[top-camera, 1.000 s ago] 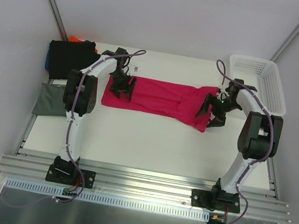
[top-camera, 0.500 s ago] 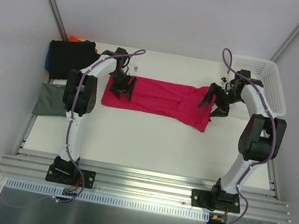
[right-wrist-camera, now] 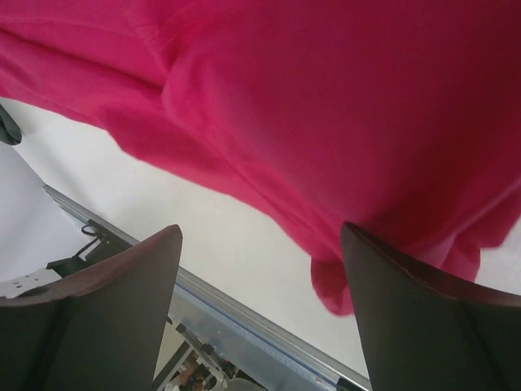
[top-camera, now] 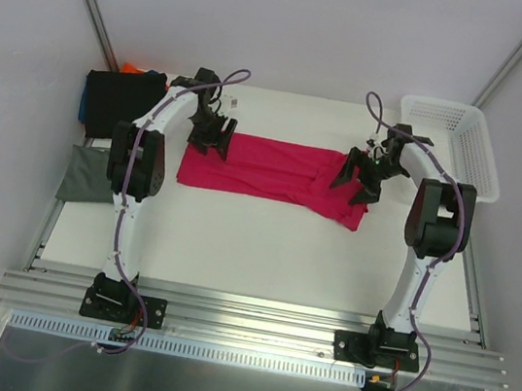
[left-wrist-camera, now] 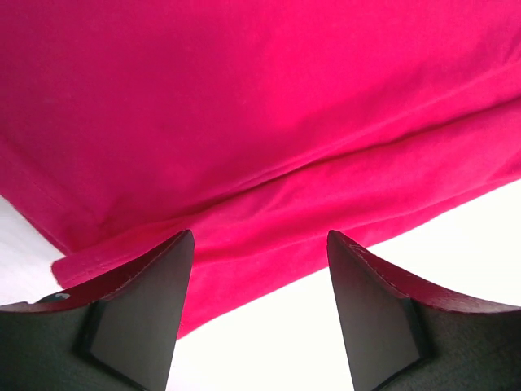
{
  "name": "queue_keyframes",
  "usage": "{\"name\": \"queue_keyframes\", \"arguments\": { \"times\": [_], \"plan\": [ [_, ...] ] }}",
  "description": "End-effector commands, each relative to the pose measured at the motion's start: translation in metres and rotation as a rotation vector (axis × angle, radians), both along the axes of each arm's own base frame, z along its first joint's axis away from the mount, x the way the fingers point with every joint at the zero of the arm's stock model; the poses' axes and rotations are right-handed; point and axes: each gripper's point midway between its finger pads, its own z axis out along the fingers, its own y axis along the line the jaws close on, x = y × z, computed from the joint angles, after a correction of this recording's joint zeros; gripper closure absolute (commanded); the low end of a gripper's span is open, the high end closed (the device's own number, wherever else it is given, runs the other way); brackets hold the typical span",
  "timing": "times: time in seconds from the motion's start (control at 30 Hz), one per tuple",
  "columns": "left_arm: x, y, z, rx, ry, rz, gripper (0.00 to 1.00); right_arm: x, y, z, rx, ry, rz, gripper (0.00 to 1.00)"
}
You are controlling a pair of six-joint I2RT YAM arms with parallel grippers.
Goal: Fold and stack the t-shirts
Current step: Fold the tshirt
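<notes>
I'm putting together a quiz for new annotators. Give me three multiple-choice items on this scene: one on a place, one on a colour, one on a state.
1. Where does the basket stand?
A. far left
B. far right
C. near edge, middle

2. The spread-out shirt is:
A. blue
B. grey
C. pink

3. The left hand and right hand are:
A. both open
B. both shut on cloth
C. one open, one shut

Answers:
1 B: the overhead view shows it in the far right corner.
2 C: the overhead view and both wrist views show pink cloth.
3 A: each wrist view shows the jaws apart and gripping nothing.
</notes>
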Motion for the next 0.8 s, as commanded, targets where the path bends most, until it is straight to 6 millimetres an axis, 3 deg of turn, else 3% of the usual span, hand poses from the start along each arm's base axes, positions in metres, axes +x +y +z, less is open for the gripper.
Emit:
{"name": "queue_keyframes", "arguments": {
  "times": [0.0, 0.27, 0.5, 0.77],
  "plan": [
    [0.005, 0.009, -0.005, 0.033, -0.005, -0.007, 0.33, 0.014, 0.005, 0.001, 0.015, -0.007, -0.002, 0.17],
    [-0.014, 0.016, -0.024, 0.063, 0.062, -0.003, 0.33, 0.020, -0.001, -0.024, 0.002, 0.039, -0.022, 0.17],
    [-0.028, 0.020, -0.032, 0.079, 0.101, -0.008, 0.33, 0.053, -0.002, -0.027, -0.001, -0.016, -0.038, 0.17],
    [-0.070, 0.013, -0.033, 0.077, 0.178, -0.019, 0.33, 0.082, -0.009, -0.028, 0.007, -0.059, -0.072, 0.17]
  ]
}}
